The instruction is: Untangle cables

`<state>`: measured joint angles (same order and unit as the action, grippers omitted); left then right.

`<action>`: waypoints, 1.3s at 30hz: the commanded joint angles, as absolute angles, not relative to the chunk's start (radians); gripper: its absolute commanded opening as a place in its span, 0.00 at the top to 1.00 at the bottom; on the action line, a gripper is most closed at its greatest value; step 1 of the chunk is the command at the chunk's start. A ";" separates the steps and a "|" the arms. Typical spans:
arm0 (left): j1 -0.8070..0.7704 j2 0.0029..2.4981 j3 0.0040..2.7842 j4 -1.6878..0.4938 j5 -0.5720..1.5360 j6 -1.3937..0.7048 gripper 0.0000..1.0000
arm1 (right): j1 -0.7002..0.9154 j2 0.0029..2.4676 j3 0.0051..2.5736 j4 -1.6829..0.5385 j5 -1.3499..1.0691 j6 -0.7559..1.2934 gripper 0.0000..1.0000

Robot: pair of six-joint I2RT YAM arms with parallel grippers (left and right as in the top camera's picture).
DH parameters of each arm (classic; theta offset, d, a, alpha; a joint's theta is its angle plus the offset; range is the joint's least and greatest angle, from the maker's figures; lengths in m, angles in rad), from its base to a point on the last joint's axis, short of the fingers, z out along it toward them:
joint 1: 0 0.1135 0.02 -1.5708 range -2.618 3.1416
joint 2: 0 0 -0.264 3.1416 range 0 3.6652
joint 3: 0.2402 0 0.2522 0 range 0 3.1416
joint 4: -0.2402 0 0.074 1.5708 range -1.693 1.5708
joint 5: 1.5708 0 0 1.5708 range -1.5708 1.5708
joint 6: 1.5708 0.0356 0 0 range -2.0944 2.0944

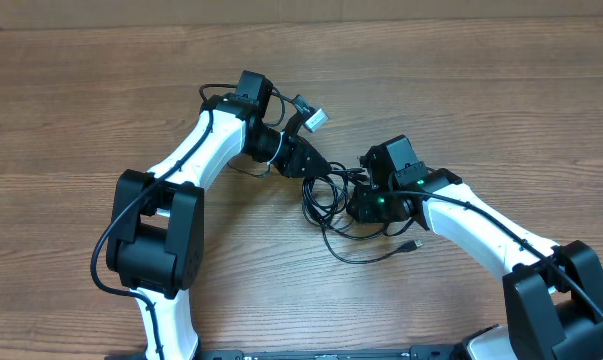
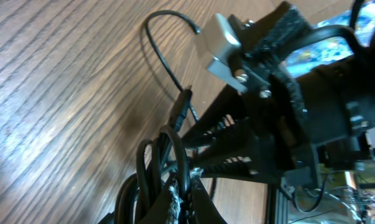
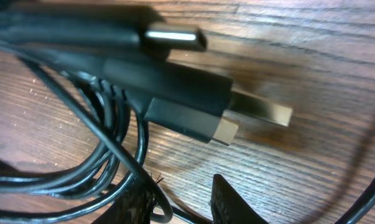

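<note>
The cables [image 1: 328,196] lie as a black tangle of loops on the wooden table between my two arms. One loop trails toward the front and ends in a small plug [image 1: 413,243]. My left gripper [image 1: 309,161] is at the tangle's upper left, and in the left wrist view this gripper [image 2: 186,188] is shut on one black cord, with other cords [image 2: 148,171] bunched beside it. My right gripper [image 1: 360,205] sits at the tangle's right edge. In the right wrist view its jaws [image 3: 184,204] stand apart, a thin cord curling round the left finger [image 3: 136,204]. Silver-tipped plugs [image 3: 262,115] lie just ahead.
A white block [image 1: 314,118] is mounted on the left arm near its wrist. The right arm's black body [image 2: 311,93] fills the upper right of the left wrist view. Bare wooden table [image 1: 101,90] extends on all sides.
</note>
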<state>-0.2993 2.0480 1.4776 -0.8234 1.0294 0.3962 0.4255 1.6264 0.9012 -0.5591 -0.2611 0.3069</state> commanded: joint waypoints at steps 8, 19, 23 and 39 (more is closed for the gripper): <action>-0.295 2.019 1.500 -0.818 1.129 0.358 0.96 | 0.426 1.629 0.904 -0.524 -0.224 0.357 0.71; -0.295 2.020 1.500 -0.810 1.150 0.355 0.96 | 0.451 1.633 0.902 -0.460 -0.209 0.371 0.67; -0.295 2.020 1.500 -0.810 1.150 0.351 0.95 | 0.506 1.635 0.902 -0.454 -0.119 0.371 0.67; -0.295 2.020 1.500 -0.810 1.145 0.352 0.96 | 0.599 1.686 0.896 -0.449 0.120 0.423 0.72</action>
